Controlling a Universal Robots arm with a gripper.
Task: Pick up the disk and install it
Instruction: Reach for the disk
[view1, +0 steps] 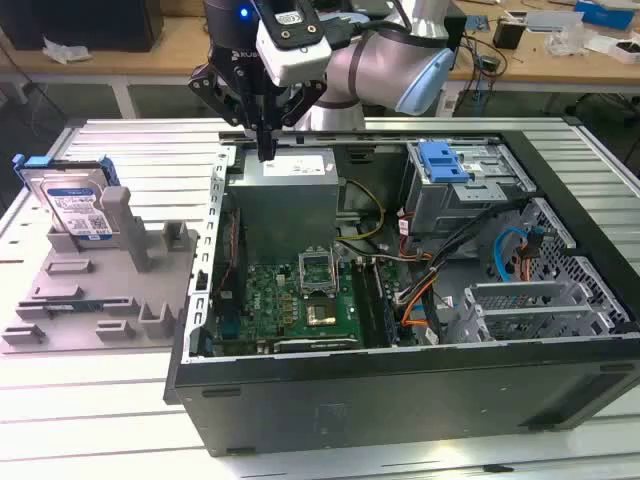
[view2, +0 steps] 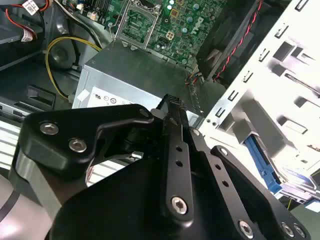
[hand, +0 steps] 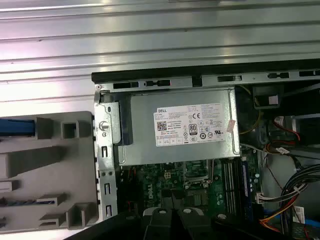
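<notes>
The disk (view1: 78, 207), a silver drive with a blue-and-white label in a blue carrier, stands upright in a grey holder (view1: 100, 290) at the exterior view's left, outside the computer case. My gripper (view1: 265, 148) hangs over the back left corner of the open case, above the grey power supply (view1: 290, 190), well to the right of the disk. Its fingers are shut with nothing between them. In the second wrist view the gripper (view2: 172, 102) points at the power supply (view2: 135, 75), and the disk's blue carrier (view2: 262, 162) shows past the case wall.
The open computer case (view1: 400, 400) holds a green motherboard (view1: 300, 300), cables and a grey drive cage with a blue bracket (view1: 445, 160) at the back right. The case and the holder rest on a slatted metal table (view1: 120, 140). Benches with clutter stand behind.
</notes>
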